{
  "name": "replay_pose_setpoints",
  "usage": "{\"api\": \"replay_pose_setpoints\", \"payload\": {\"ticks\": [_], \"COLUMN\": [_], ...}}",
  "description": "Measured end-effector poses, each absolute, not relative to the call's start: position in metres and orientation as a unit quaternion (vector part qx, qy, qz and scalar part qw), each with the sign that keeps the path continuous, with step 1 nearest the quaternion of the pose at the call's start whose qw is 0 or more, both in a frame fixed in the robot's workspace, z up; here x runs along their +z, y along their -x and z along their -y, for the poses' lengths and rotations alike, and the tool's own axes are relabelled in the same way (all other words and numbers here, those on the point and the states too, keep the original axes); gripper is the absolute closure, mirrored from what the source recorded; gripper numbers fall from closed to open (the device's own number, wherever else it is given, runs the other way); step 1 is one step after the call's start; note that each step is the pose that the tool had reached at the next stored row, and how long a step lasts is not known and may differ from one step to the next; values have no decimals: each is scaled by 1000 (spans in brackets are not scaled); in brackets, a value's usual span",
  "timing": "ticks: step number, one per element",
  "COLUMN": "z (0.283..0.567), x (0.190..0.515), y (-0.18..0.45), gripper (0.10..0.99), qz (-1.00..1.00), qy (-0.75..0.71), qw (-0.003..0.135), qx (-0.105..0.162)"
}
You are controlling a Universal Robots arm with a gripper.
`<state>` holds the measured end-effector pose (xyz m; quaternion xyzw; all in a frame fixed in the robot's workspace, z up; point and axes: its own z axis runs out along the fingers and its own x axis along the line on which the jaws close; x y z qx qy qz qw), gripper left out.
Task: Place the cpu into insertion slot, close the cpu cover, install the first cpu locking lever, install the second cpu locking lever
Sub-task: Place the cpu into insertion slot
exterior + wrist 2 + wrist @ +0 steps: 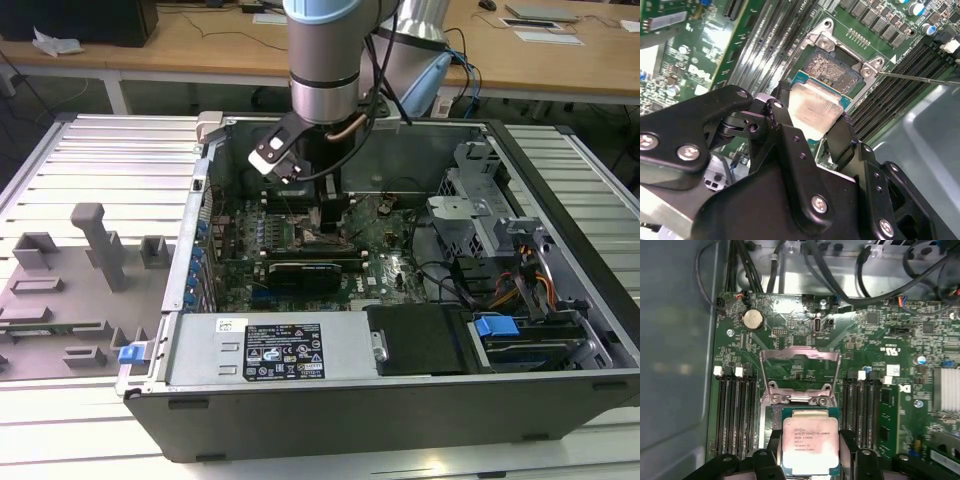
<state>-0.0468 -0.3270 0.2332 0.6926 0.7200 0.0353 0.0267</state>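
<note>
Placement is judged under way, with nothing finished: one cpu is gripped between the jaws at the one insertion slot, mid-frame in the exterior view, while the one cpu cover is left raised and both levers are judged undone.

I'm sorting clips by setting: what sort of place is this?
Probably a robotics lab or test workshop: an open computer case lies on a slotted metal table, wooden desks stand behind, and the gripper holds the cpu over the motherboard.
</note>
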Motion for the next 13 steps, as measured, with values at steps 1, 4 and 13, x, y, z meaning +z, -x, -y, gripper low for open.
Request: {"api": "replay_pose_setpoints", "payload": {"ticks": [1,4,13], "z": [326,320,318], "x": [232,225,206], "y": [47,50,53], "gripper": [545,545,545], "qz": [-720,-721,-719], "qy": [-692,-692,-693], "qw": [27,27,29], "qx": [35,35,33]}}
